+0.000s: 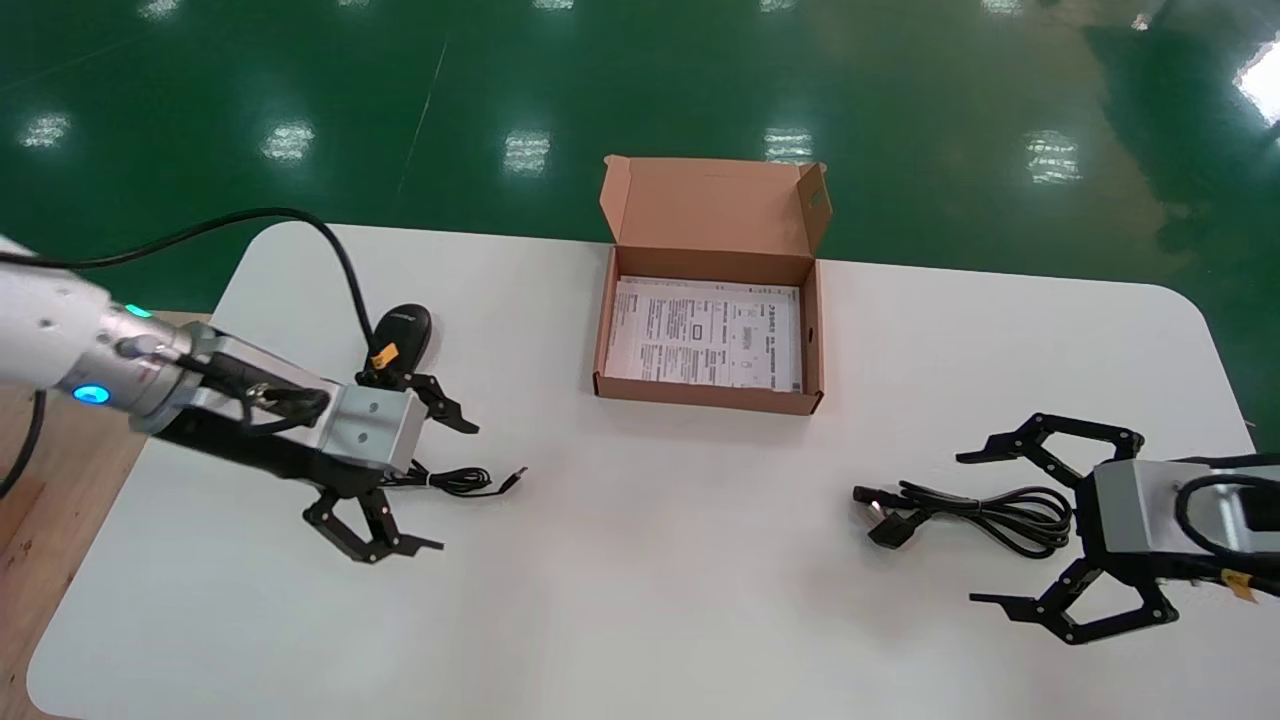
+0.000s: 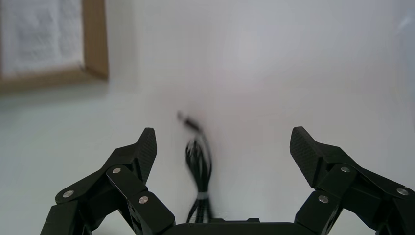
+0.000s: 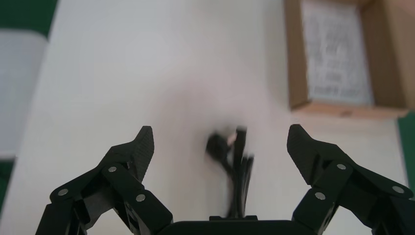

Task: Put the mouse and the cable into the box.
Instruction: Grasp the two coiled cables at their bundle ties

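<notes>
An open cardboard box (image 1: pixel 812 330) with a printed sheet inside stands at the table's middle back. A black mouse (image 1: pixel 403 333) lies at the left, and its thin bundled cord (image 1: pixel 462 481) trails toward the front. My left gripper (image 1: pixel 457 487) hovers open just in front of the mouse, its fingers straddling that cord (image 2: pixel 198 159). A thicker coiled black cable (image 1: pixel 965 506) lies at the right. My right gripper (image 1: pixel 968 528) is open around the cable's near end (image 3: pixel 236 156). Neither gripper (image 2: pixel 222 134) (image 3: pixel 220 129) holds anything.
The white table (image 1: pixel 650 600) has rounded corners, with green floor beyond its far edge. The box's lid (image 1: pixel 700 205) stands upright at the back. A box corner (image 2: pixel 95 44) shows in the left wrist view, and the box's side wall (image 3: pixel 293 63) in the right wrist view.
</notes>
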Motion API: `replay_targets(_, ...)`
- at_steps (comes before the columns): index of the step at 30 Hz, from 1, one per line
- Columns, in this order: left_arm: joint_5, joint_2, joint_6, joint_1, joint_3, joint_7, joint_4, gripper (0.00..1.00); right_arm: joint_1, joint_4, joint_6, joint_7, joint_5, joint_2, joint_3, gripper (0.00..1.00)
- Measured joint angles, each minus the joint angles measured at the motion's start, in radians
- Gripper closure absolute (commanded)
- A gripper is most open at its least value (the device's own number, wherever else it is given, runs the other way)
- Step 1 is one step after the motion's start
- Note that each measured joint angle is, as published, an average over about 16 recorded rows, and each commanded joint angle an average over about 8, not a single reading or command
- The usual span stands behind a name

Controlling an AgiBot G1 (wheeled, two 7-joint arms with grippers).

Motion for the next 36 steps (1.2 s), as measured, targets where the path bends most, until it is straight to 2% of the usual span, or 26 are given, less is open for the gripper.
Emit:
replay_targets(6, 0.097, 0.110, -0.065, -0.062, 0.056, 0.162, 0.267, 0.00, 0.074, -0.194, 0.026, -0.133, -0.122, -0.081, -0.061, 0.00)
replay_targets(13, 0.137, 0.192, -0.136, -0.086, 0.075, 0.306, 0.488, 0.00, 0.140, -0.402, 0.077, -0.267, -0.218, -0.177, -0.108, 0.00)
replay_targets(19, 0.142, 0.228, -0.173, -0.084, 0.076, 0.385, 0.598, 0.00, 0.182, -0.549, 0.130, -0.360, -0.264, -0.247, -0.129, 0.00)
replay_targets(27, 0.136, 0.249, -0.206, -0.078, 0.073, 0.447, 0.673, 0.00, 0.219, -0.692, 0.185, -0.446, -0.288, -0.308, -0.140, 0.00)
replay_targets(28, 0.136, 0.251, -0.211, -0.078, 0.072, 0.452, 0.679, 0.02, 0.223, -0.706, 0.190, -0.454, -0.290, -0.314, -0.140, 0.00)
replay_targets(30, 0.134, 0.254, -0.218, -0.077, 0.071, 0.460, 0.690, 0.26, 0.229, -0.730, 0.198, -0.467, -0.293, -0.322, -0.141, 0.03)
replay_targets(31, 0.134, 0.255, -0.221, -0.077, 0.071, 0.463, 0.694, 0.38, 0.231, -0.740, 0.201, -0.472, -0.294, -0.325, -0.142, 0.13)
replay_targets(36, 0.132, 0.259, -0.232, -0.076, 0.069, 0.474, 0.707, 0.99, 0.240, -0.773, 0.210, -0.488, -0.295, -0.335, -0.142, 0.75)
